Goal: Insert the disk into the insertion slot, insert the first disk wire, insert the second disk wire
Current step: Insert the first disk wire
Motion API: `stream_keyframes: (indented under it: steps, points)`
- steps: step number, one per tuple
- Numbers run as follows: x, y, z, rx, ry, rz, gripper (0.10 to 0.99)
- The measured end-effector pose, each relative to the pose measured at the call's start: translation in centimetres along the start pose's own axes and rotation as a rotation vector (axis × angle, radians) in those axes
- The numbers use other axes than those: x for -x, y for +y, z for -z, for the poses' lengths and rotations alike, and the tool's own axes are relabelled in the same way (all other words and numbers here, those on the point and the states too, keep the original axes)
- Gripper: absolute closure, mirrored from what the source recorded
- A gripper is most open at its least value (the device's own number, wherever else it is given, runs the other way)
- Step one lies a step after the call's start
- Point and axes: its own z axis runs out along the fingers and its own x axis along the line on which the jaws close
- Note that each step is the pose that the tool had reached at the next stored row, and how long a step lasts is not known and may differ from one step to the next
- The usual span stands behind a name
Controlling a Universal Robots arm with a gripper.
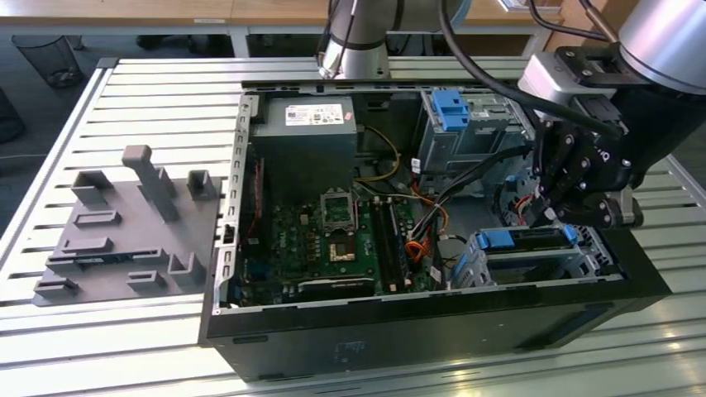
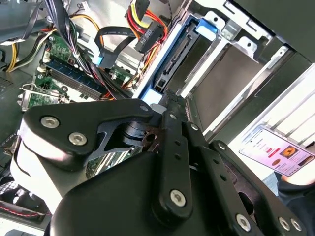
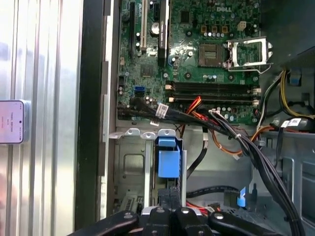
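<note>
Blue-framed disk (image 1: 524, 240) seated in the insertion slot (image 1: 474, 269), long axis running away from fingers (image 3: 165, 197) pressed together, empty, at its connector end; unplugged wires (image 2: 141, 35) beside.

Looks like a robotics lab: slatted aluminium bench (image 1: 165, 99), opened black desktop computer tower (image 1: 386, 347), wooden office desks (image 1: 144, 10) behind.

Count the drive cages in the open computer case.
2. In the exterior view, the taller cage with the blue latch is upper right; the insertion slot holding the disk is nearer the camera. The arm may hide more.
</note>
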Motion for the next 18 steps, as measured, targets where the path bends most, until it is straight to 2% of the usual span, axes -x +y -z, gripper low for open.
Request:
stream_keyframes:
  steps: [5, 13, 18]
  points:
    - [0.11, -0.03, 0.70, 0.000, 0.0000, 0.000, 0.980]
    - [0.13, -0.81, 0.75, 0.000, 0.0000, 0.000, 0.980]
    - [0.13, -1.07, 0.76, 0.000, -0.0001, 0.000, 0.980]
